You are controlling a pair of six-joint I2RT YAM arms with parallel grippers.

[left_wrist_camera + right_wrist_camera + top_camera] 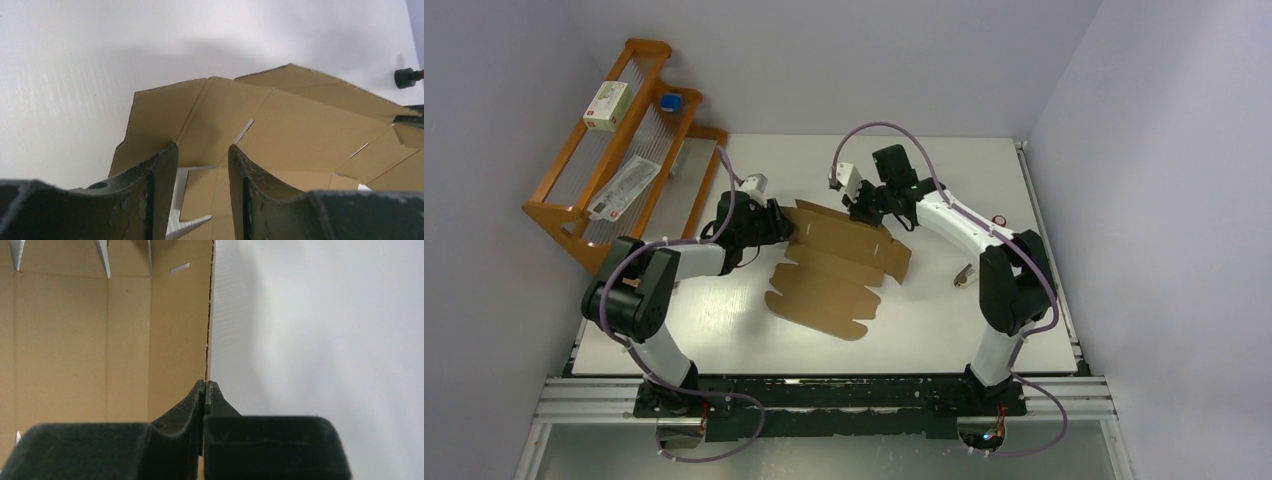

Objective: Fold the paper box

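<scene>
**Overhead view.** We see the paper box (834, 275), a brown cardboard sheet with cut flaps and slots, at the middle of the white table (944, 330), between the two arms. Its near part lies flat toward the lower centre of the frame. Its far panels are tilted up off the table toward the upper centre. A wooden rack (646, 47) stands in the upper left corner and carries a small white carton (610, 105).

**Left wrist view.** The left gripper (202, 147) sits at the left edge of the sheet. Its two fingers are spread apart, and we see nothing clamped in the gap. The raised panels fill the middle and right of the frame beyond the fingertips. We cannot tell whether either finger touches the cardboard.

**Right wrist view.** The right gripper (206, 384) is near the middle of the far edge of the sheet. Its fingers are pressed together on the thin edge of a panel, which runs straight up from the fingertips to the top of the frame. Cardboard fills the left of this view and bare table the right.
</scene>
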